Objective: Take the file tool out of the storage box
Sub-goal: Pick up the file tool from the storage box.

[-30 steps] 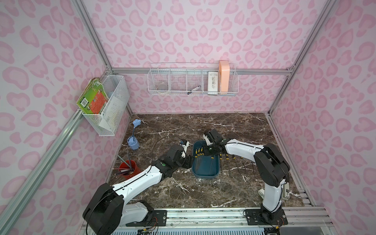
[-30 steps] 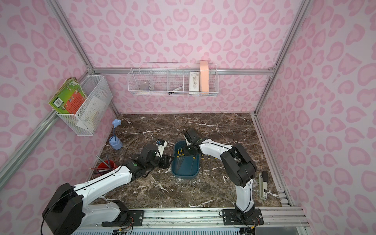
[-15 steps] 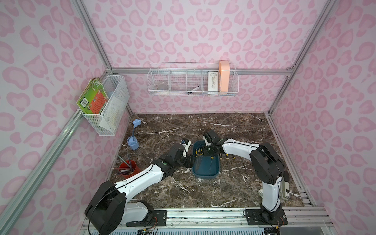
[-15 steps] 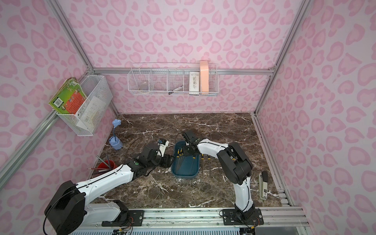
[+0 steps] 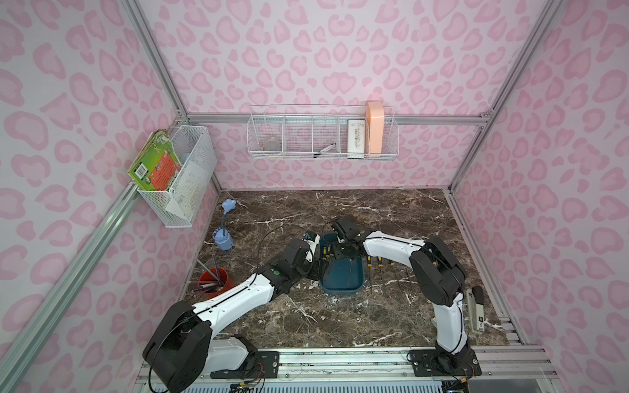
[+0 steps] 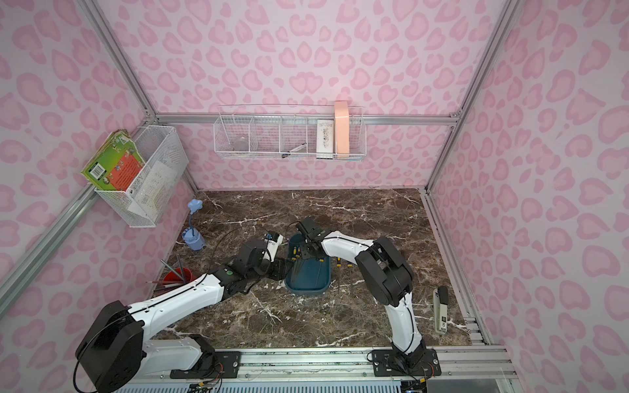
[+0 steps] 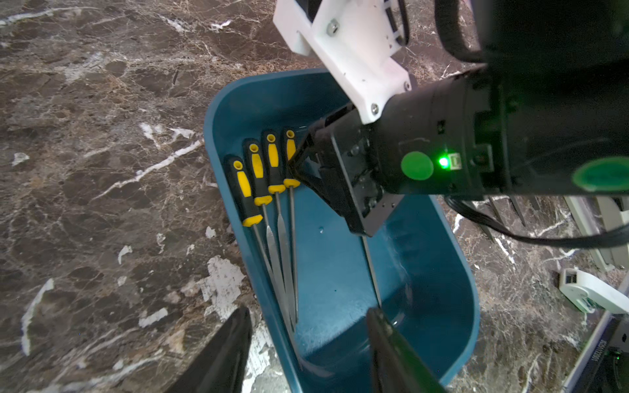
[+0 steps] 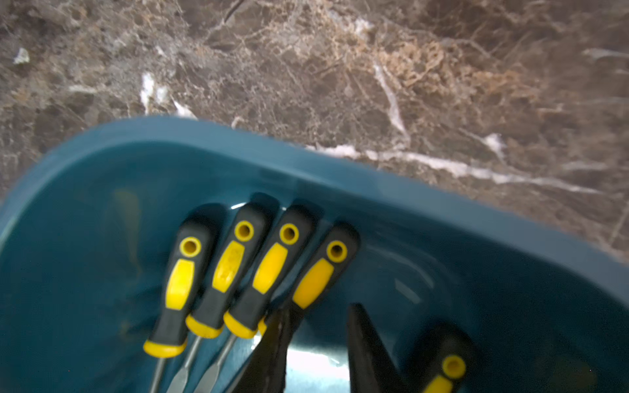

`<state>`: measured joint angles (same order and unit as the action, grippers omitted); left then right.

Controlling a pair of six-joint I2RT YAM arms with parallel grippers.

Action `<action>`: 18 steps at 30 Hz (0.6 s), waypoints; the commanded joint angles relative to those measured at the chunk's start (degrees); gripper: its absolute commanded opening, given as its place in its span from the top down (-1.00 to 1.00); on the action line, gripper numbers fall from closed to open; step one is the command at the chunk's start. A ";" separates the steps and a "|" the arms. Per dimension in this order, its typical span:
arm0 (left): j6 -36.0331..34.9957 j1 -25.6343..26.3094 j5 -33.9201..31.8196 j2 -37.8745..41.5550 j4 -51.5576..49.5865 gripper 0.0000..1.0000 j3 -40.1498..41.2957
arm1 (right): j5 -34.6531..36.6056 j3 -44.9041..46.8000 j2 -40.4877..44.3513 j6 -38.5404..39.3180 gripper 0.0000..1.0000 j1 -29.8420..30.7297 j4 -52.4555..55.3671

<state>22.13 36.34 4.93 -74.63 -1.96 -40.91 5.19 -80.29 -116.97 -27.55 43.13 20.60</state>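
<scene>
Marble tabletop point(image 5: 340, 211) under pink spotted walls, with the storage box point(image 5: 337, 281) out in the middle. I've got my right claw point(image 8: 321, 308) down inside the box, jaws parted with nothing between them. One finger is right at the end handle of four file tools point(image 8: 238, 268) lined up against the box wall. A fifth file tool point(image 8: 446, 367) lies just beside the other finger. My left claw point(image 7: 308, 314) is spread wide, straddling the box wall, one finger inside and one outside. More files point(image 5: 379, 261) lie just outside the box.

Teal storage box point(image 7: 439, 289) holds yellow-and-black-handled file tools point(image 7: 272, 160) lying flat.
</scene>
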 commanded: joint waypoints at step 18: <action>-1.47 -0.04 -1.79 -4.44 -1.38 -0.13 -1.37 | 0.74 -2.80 -2.50 -1.41 0.32 -0.85 5.19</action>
<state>21.65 36.34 2.48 -78.50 -3.51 -41.67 2.31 -81.32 -118.41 -28.51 41.21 20.47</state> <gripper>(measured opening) 0.566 0.344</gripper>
